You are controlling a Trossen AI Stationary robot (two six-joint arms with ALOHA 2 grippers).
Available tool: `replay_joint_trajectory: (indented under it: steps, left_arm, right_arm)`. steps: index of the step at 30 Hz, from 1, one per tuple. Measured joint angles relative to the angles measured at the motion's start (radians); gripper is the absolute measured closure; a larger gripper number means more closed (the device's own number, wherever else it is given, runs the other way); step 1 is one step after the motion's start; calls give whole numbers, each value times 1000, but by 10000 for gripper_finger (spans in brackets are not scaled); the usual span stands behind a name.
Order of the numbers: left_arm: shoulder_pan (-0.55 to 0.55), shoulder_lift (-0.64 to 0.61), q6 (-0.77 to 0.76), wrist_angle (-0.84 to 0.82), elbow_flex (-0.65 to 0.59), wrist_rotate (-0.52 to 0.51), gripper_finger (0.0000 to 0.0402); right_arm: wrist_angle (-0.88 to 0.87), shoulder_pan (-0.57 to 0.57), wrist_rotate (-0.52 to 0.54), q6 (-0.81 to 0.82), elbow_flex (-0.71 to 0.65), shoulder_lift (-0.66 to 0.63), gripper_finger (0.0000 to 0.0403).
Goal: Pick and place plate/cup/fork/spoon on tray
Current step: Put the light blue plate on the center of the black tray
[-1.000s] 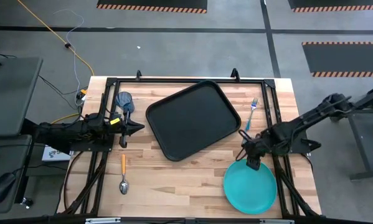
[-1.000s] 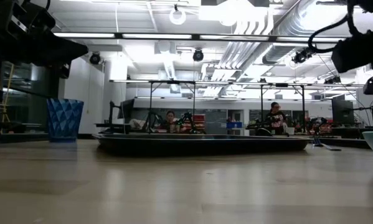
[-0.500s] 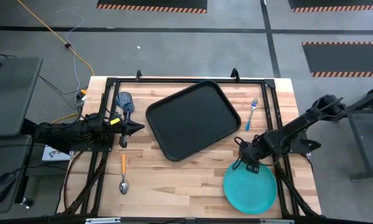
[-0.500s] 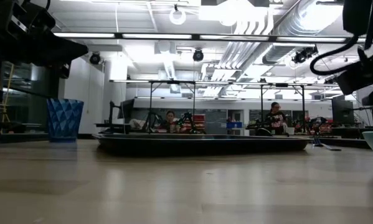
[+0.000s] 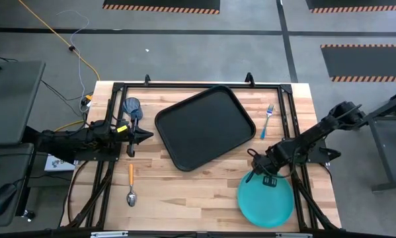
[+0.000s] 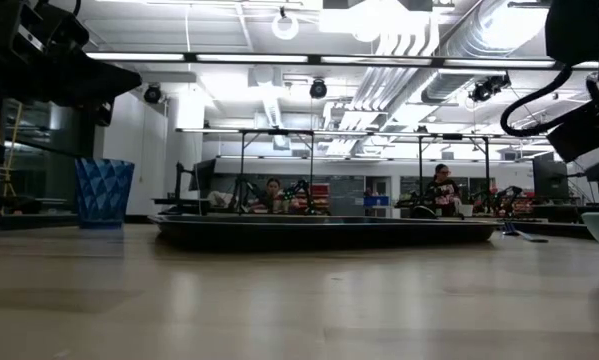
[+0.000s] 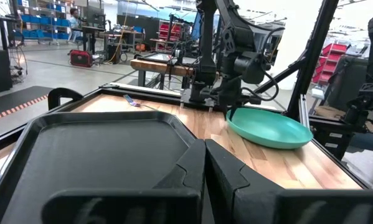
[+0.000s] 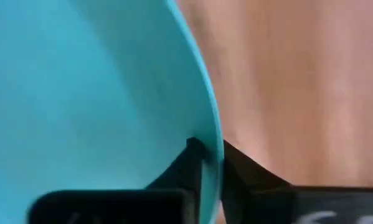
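Wooden slats make up the table (image 5: 204, 192), set on a grey floor. From the right side, the right arm reaches low across the table, its right pincer (image 5: 262, 173) at the plate's (image 5: 267, 201) rim nearest the tray (image 5: 204, 125). In the right wrist view its fingers (image 8: 198, 163) straddle the teal rim, one inside and one outside, pinching it. That plate lies at the table's near right corner, beside the tray. Resting level at the left edge, the left pincer (image 5: 145, 135) points toward the tray, fingers together on nothing. Cup (image 5: 131, 106) sits just beyond it, spoon (image 5: 131, 184) nearer, and fork (image 5: 268, 119) right of the tray.
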Motion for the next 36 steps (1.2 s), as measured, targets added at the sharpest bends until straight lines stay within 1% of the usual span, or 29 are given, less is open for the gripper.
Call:
replay_joint_trajectory:
  steps: [4,7,11,13,15,19,21,23,25,29,31,33,36]
  left_arm:
    - [0,0,0,0,0,0,401]
    - [0,0,0,0,0,0,401]
    - [0,0,0,0,0,0,401]
    - [0,0,0,0,0,0,401]
    - [0,0,0,0,0,0,401]
    - [0,0,0,0,0,0,401]
    - [0,0,0,0,0,0,402]
    - [0,0,0,0,0,0,402]
    - [0,0,0,0,0,0,402]
    - [0,0,0,0,0,0,402]
    - [0,0,0,0,0,0,401]
    - [0,0,0,0,0,0,402]
    - [0,0,0,0,0,0,401]
  right_arm:
    - [64,-1,-58,-20,0,-33,379]
    - [158,-25,-74,-23,8,-100,398]
    - [341,-88,-27,-46,9,-203,398]
    - [402,-135,-15,-93,10,-245,400]
    - [446,-196,19,-154,10,-278,400]
    - [530,-362,106,-273,10,-309,400]
    - [590,-458,130,-318,10,-304,401]
    - [630,-556,140,-344,29,-284,401]
    - [619,-650,158,-359,74,-247,402]
    - [594,-795,145,-396,204,-121,402]
    - [536,-849,114,-418,284,-27,402]
    - [436,-891,81,-442,364,79,402]
    - [300,-928,61,-478,480,235,402]
